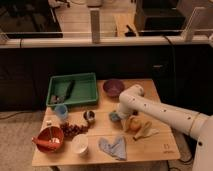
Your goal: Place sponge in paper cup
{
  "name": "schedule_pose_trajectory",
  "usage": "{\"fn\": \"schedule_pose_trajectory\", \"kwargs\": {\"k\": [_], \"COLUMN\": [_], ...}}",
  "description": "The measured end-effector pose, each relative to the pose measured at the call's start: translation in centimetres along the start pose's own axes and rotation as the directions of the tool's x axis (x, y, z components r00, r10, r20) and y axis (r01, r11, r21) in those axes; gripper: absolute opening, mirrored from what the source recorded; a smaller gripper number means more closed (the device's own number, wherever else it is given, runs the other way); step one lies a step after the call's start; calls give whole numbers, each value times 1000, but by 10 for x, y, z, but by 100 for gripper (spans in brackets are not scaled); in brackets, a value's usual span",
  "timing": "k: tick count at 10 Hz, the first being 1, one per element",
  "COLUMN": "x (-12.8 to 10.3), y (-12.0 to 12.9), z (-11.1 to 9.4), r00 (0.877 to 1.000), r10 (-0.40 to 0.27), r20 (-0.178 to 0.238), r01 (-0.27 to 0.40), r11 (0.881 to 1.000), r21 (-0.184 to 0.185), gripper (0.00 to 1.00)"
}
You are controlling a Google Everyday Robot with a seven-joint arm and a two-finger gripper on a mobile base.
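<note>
1. The tool (121, 114) hangs low over the middle of the table (160, 152), at the end of the white arm that bends down from the right. The wrist hides it, so I cannot tell whether it is open, closed or gripping anything.
2. The sponge (114, 117) shows as a small teal patch lying on the table right at the tool, on the side toward the metal cup (90, 116). Whether they touch is unclear.
3. The paper cup (80, 144) stands well apart from the sponge, near the front edge between the red bowl (49, 139) and the blue cloth (113, 147).
4. Likely risk: the sponge is flat and soft, so a pinch on one edge could slip, and it would drop on the way.
5. Likely risk: a yellow banana-like object (137, 125) lies just beside the tool, and the metal cup is near on the other side. A sideways sweep could knock either.
6. Likely risk: the paper cup looks light and empty. A bump on the rim could tip it, or the sponge could lodge across the mouth.
7. Likely risk: the metal cup and a blue cup (61, 111) also stand on the table, so the wrong one could be chosen.
8. No brand or writing can be read. A small dark mark (166, 146) near the table's front right corner is too small to make out.
</note>
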Motion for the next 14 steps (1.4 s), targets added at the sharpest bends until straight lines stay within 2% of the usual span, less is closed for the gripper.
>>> {"fn": "schedule_pose_trajectory", "kwargs": {"k": [3, 6, 7, 9, 13, 14], "x": [2, 2, 3, 3, 5, 5], "y": [-1, 1, 0, -1, -1, -1], "z": [1, 0, 1, 1, 2, 1], "r00": [1000, 1000, 1000, 1000, 999, 999], "r10": [15, 16, 22, 31, 50, 51], "r20": [2, 2, 3, 4, 7, 6], "r01": [-15, -16, -22, -31, -50, -51], "r11": [1000, 1000, 1000, 1000, 999, 999], "r21": [3, -2, 1, 5, 5, 4], "gripper": [80, 69, 71, 80, 74, 79]}}
